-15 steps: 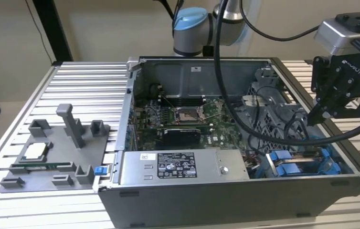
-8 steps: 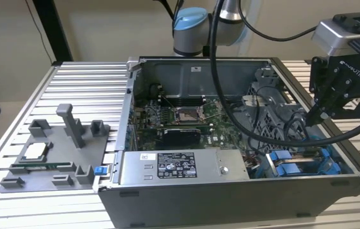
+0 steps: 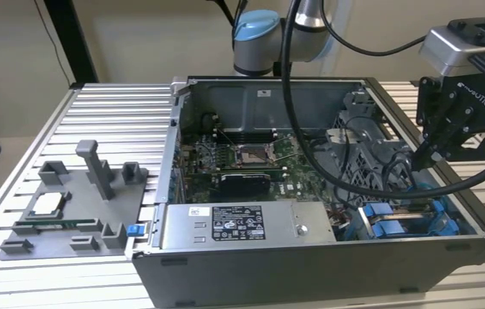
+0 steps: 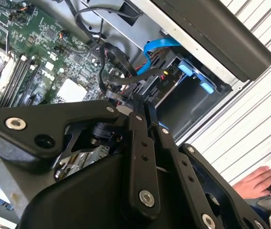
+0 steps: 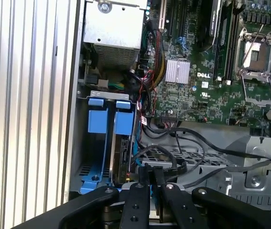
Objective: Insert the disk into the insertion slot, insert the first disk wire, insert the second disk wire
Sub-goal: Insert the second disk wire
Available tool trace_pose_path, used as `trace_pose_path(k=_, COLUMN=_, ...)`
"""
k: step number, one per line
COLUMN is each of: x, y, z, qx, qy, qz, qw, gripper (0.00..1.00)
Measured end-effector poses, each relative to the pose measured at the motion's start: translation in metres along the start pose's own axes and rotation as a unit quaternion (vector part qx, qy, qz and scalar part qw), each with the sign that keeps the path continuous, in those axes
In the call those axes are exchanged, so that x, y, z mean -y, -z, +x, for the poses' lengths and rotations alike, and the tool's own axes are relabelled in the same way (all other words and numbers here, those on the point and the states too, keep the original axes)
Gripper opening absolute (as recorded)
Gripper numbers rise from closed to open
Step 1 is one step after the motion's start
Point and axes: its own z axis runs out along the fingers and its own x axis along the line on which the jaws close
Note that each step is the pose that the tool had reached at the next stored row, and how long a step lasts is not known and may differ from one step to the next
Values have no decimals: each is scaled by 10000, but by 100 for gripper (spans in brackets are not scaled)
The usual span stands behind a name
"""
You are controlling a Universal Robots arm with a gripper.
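Now the gripper (image 5: pixel 150 180) is pinching a black wire connector (image 5: pixel 150 171) beside the disk (image 5: pixel 122 157), which is sitting in the insertion slot (image 5: pixel 97 143).

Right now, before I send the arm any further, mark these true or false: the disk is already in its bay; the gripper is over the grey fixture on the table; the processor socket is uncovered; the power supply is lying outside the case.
1. The disk is already in the drive bay. True: it stands on edge behind a blue tab.
2. The gripper is over the grey fixture on the table. False: it hangs over the bay end of the case, on the exterior view's right.
3. The processor socket is uncovered. True.
4. The power supply is lying outside the case. False: it sits inside, along the case wall nearest the exterior view.
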Motion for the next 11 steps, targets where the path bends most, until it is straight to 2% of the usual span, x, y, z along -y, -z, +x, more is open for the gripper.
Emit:
trace_pose_path(k=6, x=-9, y=-12, z=1, qx=-1, qy=-1, qz=0, qw=10000, gripper=0)
trace_pose_path(k=11, x=-154, y=-22, z=-2, qx=-4, qy=3, qz=24, qw=10000, gripper=0)
